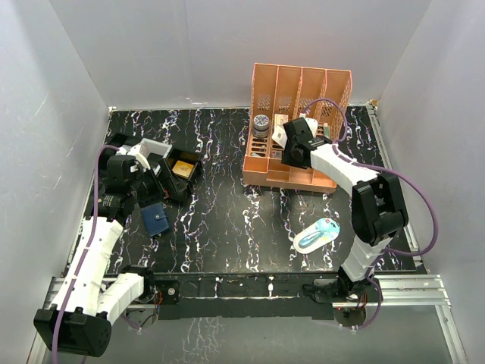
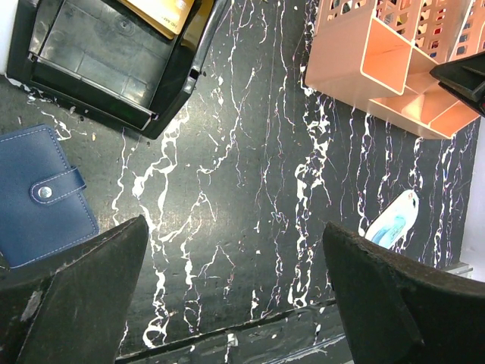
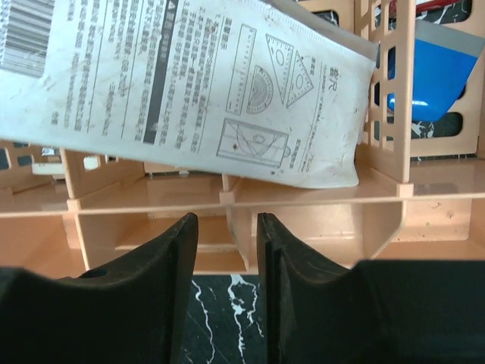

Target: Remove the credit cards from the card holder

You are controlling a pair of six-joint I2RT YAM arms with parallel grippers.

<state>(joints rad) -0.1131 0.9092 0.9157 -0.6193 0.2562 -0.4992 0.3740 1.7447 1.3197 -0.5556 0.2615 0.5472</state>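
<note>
The card holder [image 2: 42, 199] is a navy fold-over wallet lying shut on the marble table, its snap tab fastened; it also shows in the top view [image 1: 155, 220]. No credit cards show; any inside are hidden. My left gripper [image 2: 235, 292] hangs above the table to the right of the holder, wide open and with nothing between its fingers [image 2: 79, 296]. In the top view it [image 1: 165, 180] is by the black tray. My right gripper [image 3: 225, 227] is slightly open and holds nothing, facing the orange organizer; from above it [image 1: 285, 144] is at the organizer's front.
A black tray [image 2: 114, 72] holding a tan-gold block [image 2: 163, 11] sits just behind the card holder. The orange file organizer [image 1: 299, 106] stands at the back right, with a white printed packet [image 3: 189, 83] in it. A blue-and-white packet [image 1: 318, 235] lies front right.
</note>
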